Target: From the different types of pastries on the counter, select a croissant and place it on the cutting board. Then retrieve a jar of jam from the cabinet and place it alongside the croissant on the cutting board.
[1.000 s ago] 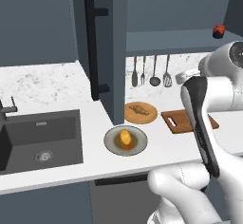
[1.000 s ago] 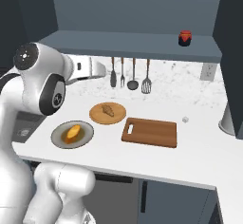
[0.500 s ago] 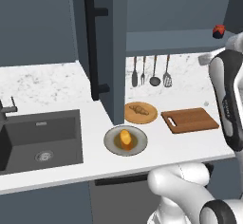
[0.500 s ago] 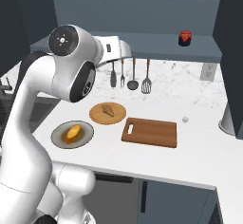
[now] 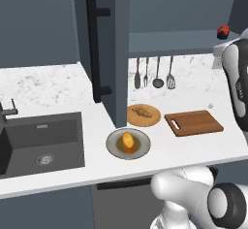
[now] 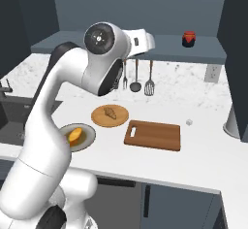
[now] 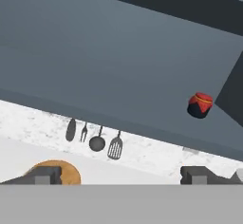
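We see the two-finger gripper (image 7: 121, 174) raised high with its dark fingertips (image 7: 43, 175) spread wide and nothing between them. In the hand view it looks toward the small rounded dark jar of jam with a red top (image 7: 200, 105), which stands upright and alone on the grey shelf of the open dark blue-grey wall cabinet (image 6: 160, 43). The jar is well apart from the fingers, up and to the right in that view.

In the right base view we have the jar at the right end of that shelf, above the hanging dark utensils (image 6: 136, 77): a fork, a ladle and a slotted turner on the speckled backsplash.

The small golden-brown ridged croissant (image 6: 110, 112) lies on the round tan wooden plate (image 6: 99, 119), not on the rectangular reddish-brown wooden cutting board (image 6: 153, 135). Plate and board sit just beside each other on the white grey-speckled counter (image 6: 203, 150), board to the right with its handle slot toward the plate. The board's top is bare.

The bright orange-yellow chunky pastry (image 5: 127, 141) sits on a round grey plate (image 5: 115, 146), nearer the counter's front edge, between the tan plate and the dark inset sink (image 5: 40, 140).

The cabinet door with the long black vertical bar handle (image 5: 94, 53) stands swung open, edge-on in the left base view.
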